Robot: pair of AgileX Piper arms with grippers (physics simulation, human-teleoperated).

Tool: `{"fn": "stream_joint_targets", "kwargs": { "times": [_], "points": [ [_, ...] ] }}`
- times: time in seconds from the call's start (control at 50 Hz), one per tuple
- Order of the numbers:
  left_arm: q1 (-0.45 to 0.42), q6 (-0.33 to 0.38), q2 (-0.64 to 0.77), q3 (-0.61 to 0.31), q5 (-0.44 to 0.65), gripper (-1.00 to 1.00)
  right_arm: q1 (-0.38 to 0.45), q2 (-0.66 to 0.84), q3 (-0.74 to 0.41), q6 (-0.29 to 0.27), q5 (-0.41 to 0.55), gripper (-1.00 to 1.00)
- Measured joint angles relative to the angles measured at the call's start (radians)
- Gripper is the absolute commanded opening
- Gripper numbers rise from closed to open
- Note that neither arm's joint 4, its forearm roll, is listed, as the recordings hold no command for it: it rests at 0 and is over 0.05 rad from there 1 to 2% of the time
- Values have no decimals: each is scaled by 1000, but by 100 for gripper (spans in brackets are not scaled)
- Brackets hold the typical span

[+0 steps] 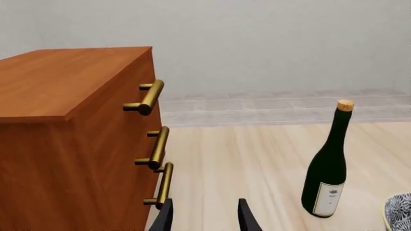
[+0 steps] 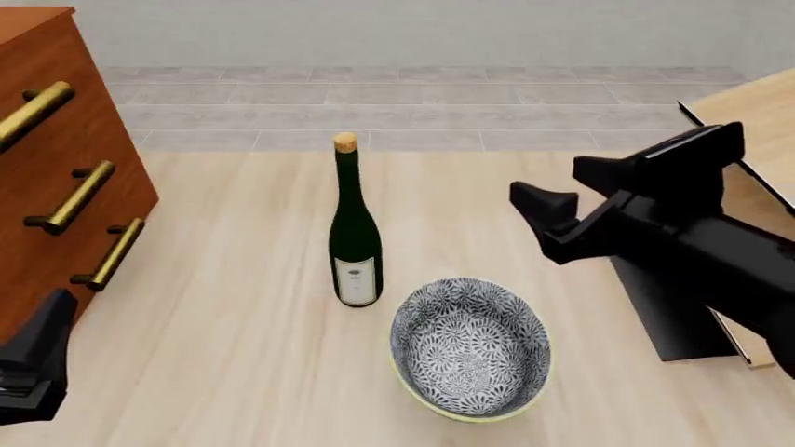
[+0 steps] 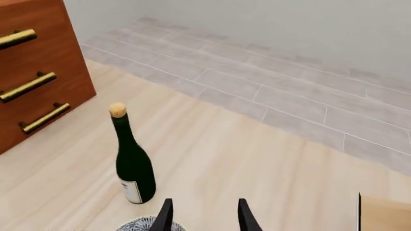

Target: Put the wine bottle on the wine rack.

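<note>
1. The right gripper [image 2: 565, 212] is seen raised above the worktop [image 2: 249, 354], on the right side in the front view. Its 2 fingers [image 2: 543, 200] are spread apart and nothing is held between them.
2. The left gripper [image 1: 204, 215] is kept low at the near left edge of the worktop. In the left wrist view its 2 fingertips are parted, with only bare worktop between them, so it is open and empty.
3. The wine bottle [image 2: 354, 237] is placed upright near the middle of the worktop, between the 2 arms and well apart from both grippers. Its cork is at the top and its white label is turned toward the front camera.
4. A patterned bowl [image 2: 470, 346] is set just beside the bottle, nearer to the camera and to its right.
5. The wine rack [image 2: 746, 121] is found at the right edge, partly hidden behind the right arm.
6. A reddish-brown cabinet [image 2: 50, 112] with 3 brass handles [image 2: 74, 197] is located at the left side.
</note>
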Motion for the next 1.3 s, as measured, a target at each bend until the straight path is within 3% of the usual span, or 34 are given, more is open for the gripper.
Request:
{"fn": "stream_joint_targets", "kwargs": {
  "times": [0.48, 1.3],
  "points": [
    [-5, -7, 0, 0, 7, 100, 102, 108, -100, -9, 0, 100],
    [-10, -20, 2, 0, 9, 100, 205, 309, -249, -28, -90, 100]
  ]
}}
